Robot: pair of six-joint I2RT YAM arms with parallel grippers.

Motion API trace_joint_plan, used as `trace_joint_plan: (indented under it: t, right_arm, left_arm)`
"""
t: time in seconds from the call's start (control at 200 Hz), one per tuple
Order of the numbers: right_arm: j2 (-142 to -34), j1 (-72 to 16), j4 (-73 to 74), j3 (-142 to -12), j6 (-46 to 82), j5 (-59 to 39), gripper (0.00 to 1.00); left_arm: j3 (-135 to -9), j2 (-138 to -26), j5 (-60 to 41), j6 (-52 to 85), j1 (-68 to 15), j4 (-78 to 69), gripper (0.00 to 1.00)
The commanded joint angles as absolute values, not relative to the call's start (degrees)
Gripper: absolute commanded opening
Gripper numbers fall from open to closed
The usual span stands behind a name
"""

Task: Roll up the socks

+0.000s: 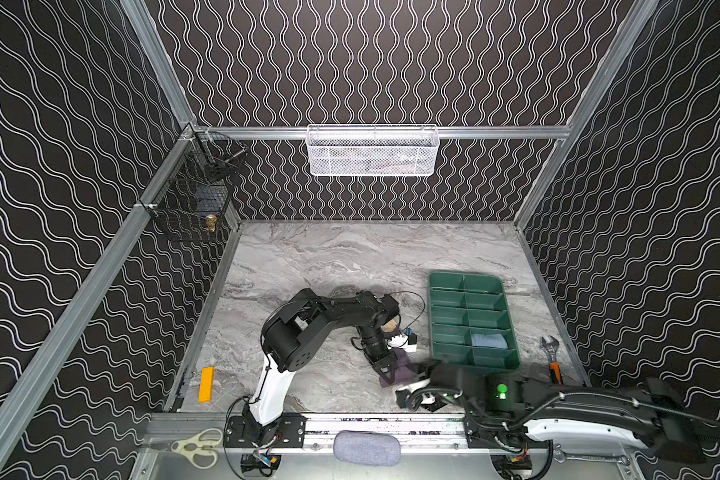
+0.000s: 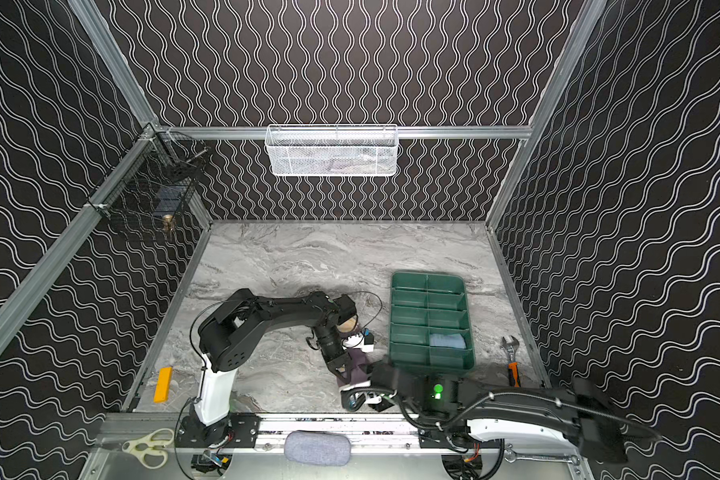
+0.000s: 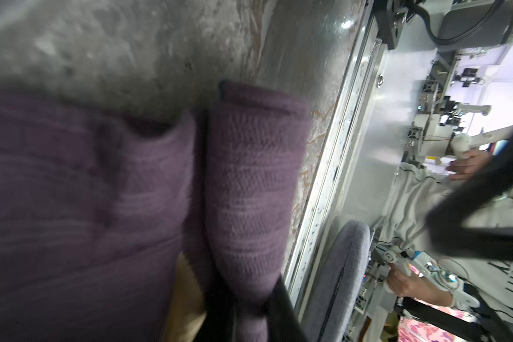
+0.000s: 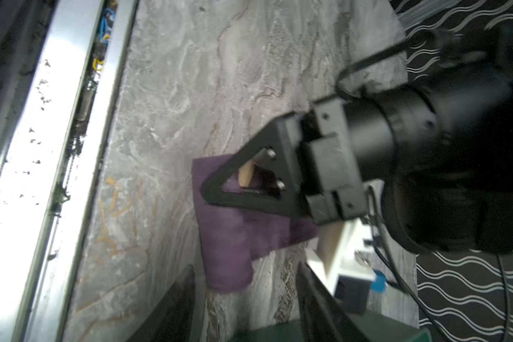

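Near the front edge of the table (image 1: pixel 329 266), just beside the green tray (image 1: pixel 466 275), the purple sock (image 4: pixel 228 237) lies part-rolled, with the left tool (image 4: pixel 208 189) pinched shut on a fold of it and the right tool (image 4: pixel 249 302) open above its rolled end. I judge the left should hold that fold taut while the right closes squarely on the roll without dragging the cloth. The marbled top is smooth and bare behind, yet the tray and the front rail (image 4: pixel 57 148) crowd the work.

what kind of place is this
Probably a robot lab test cell: the left arm and right arm are bolted to an aluminium rail by a marble-look tabletop, patterned wall panels box it in, and an operator's hand grips a control handle outside.
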State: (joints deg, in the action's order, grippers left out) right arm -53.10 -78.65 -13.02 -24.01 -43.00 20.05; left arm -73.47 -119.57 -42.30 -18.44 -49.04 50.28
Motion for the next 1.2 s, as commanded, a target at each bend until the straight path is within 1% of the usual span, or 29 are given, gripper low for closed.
trace_joint_plan:
  t: [0.0, 0.115, 0.225, 0.32, 0.455, 0.495, 0.576, 0.616, 0.731, 0.881, 1.071, 1.196]
  right_arm:
    - [-60.8, -79.7, -5.3, -24.4, -40.2, 27.2, 0.55]
    - [-68.6, -79.6, 1.4, -23.5, -40.6, 28.0, 0.53]
    - [-71.7, -79.4, 7.1, -21.6, -41.8, 28.3, 0.52]
    - [-73.3, -79.0, 7.6, -21.2, -41.8, 26.9, 0.45]
    - [-76.1, -78.7, 6.6, -20.7, -40.1, 24.9, 0.27]
    - [-77.1, -78.7, 6.0, -20.7, -39.0, 24.9, 0.19]
    - [-78.7, -78.7, 4.4, -21.1, -38.0, 24.4, 0.07]
    - [-79.1, -78.7, 3.4, -21.5, -37.5, 24.0, 0.00]
    - [-78.7, -78.7, 0.8, -22.3, -36.9, 23.1, 0.00]
    - [-77.3, -78.7, -5.1, -23.9, -34.8, 21.0, 0.00]
    - [-76.2, -78.6, -14.1, -26.5, -31.2, 16.8, 0.00]
    - [-76.7, -77.4, -18.2, -28.8, -30.1, 13.3, 0.00]
  left_arm:
    - [-73.0, -122.4, -19.7, -20.3, -49.0, 45.1, 0.02]
    - [-73.4, -122.6, -19.7, -20.3, -48.8, 45.3, 0.02]
    - [-73.6, -122.8, -19.8, -20.7, -48.7, 45.7, 0.02]
    - [-73.7, -122.9, -19.9, -20.9, -48.7, 45.8, 0.02]
    - [-74.4, -122.9, -20.2, -21.2, -48.8, 46.0, 0.03]
    - [-74.5, -122.7, -20.1, -21.3, -48.7, 46.0, 0.04]
    - [-74.8, -122.3, -19.9, -21.4, -48.7, 46.3, 0.07]
    - [-75.0, -122.0, -19.8, -21.5, -48.7, 46.6, 0.09]
    - [-75.0, -120.3, -19.0, -21.7, -48.8, 46.9, 0.16]
    - [-73.5, -114.8, -16.3, -21.4, -48.7, 45.4, 0.40]
    - [-71.2, -103.4, -11.5, -19.8, -48.4, 45.0, 0.53]
    - [-70.0, -94.4, -6.1, -18.2, -47.9, 45.8, 0.54]
